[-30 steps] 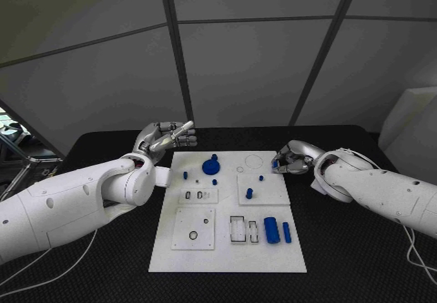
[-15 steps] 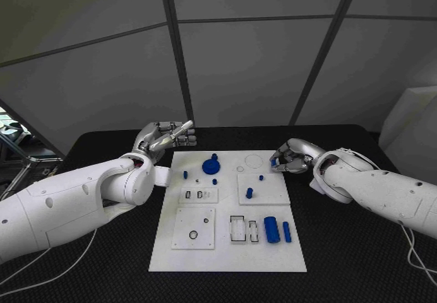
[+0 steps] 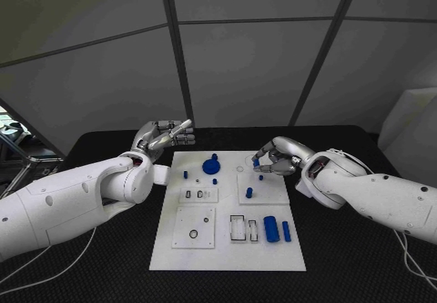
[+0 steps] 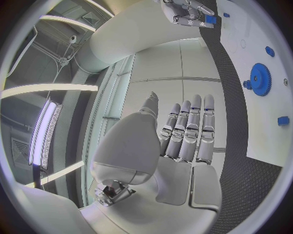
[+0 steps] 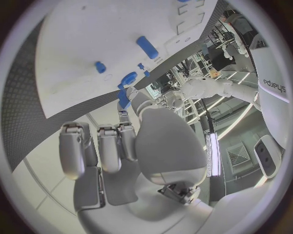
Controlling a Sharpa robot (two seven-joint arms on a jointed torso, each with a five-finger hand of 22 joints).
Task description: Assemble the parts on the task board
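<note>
While the white task board (image 3: 228,252) lies flat in the middle of the black surface (image 3: 364,252), the right robot hand (image 3: 276,158) hovers over the board's far right corner with a small blue part (image 3: 256,162) pinched between thumb and a finger, its other fingers curled in close. From the left wrist view the same robot hand (image 4: 190,12) appears with the blue part (image 4: 210,19) clamped at its fingertips, above the edge of the board (image 4: 256,48). In the right wrist view the held part (image 5: 124,99) stands at the tip of the fingers (image 5: 110,146), with the board (image 5: 92,44) beyond it.

Just below and beside the held part, on the board's small raised square plate (image 3: 262,189), stand two short blue pegs (image 3: 249,193), apart from the right robot hand. A thin ring (image 3: 240,168) lies on the board next to the hand's fingertips, not touched.

The left robot hand (image 3: 164,137) is raised beyond the board's far left corner, over the dark surface, its fingers straight, side by side and apart from the thumb, holding nothing; the left wrist view shows the same flat palm (image 4: 177,141). It is well apart from every part.

Near the board's far middle sits a blue gear (image 3: 211,166) with a small peg just behind it. Toward the near right, a thick blue cylinder (image 3: 270,229) and a thinner blue rod (image 3: 286,231) lie side by side, next to two rectangular slots (image 3: 239,228).
</note>
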